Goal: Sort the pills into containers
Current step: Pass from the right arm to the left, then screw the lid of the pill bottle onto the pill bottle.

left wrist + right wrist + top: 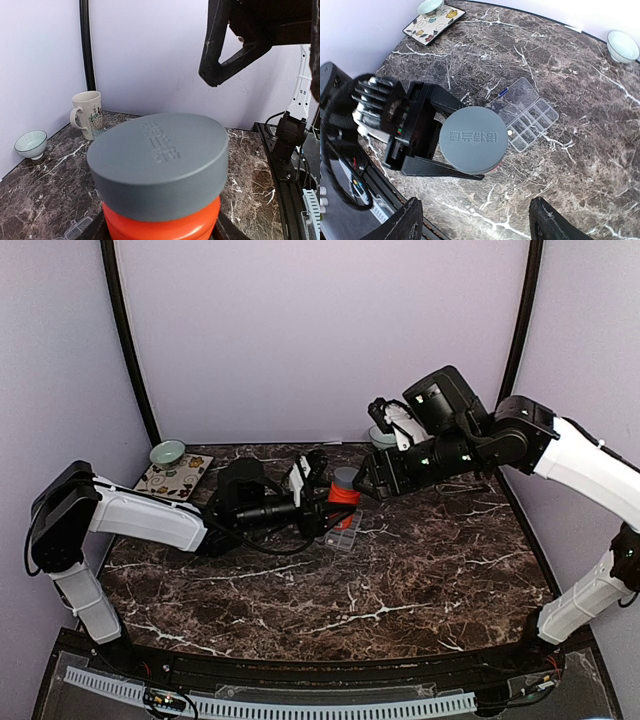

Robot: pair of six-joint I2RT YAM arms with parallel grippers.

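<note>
Left pincer (470,142) clamped on orange bottle (345,494), upright, grey cap (157,165) on, right pincer (476,210) spread wide above and to right of cap, not touching, clear organiser box (527,117) lid open, on marble table (570,75) below both pincers, beside bottle

A grey cap (157,165) with raised lettering fills most of my sight, on an orange bottle (162,227) flanked at the bottom edge by the dark fingers (222,231) of my left hand (161,235). Behind, on the dark marble worktop (45,195), stand a printed mug (87,114) and, further left, a pale bowl (31,143); a corner of the clear box (75,230) shows low left. My right hand (264,85) hangs above the cap, apart from it.
</note>
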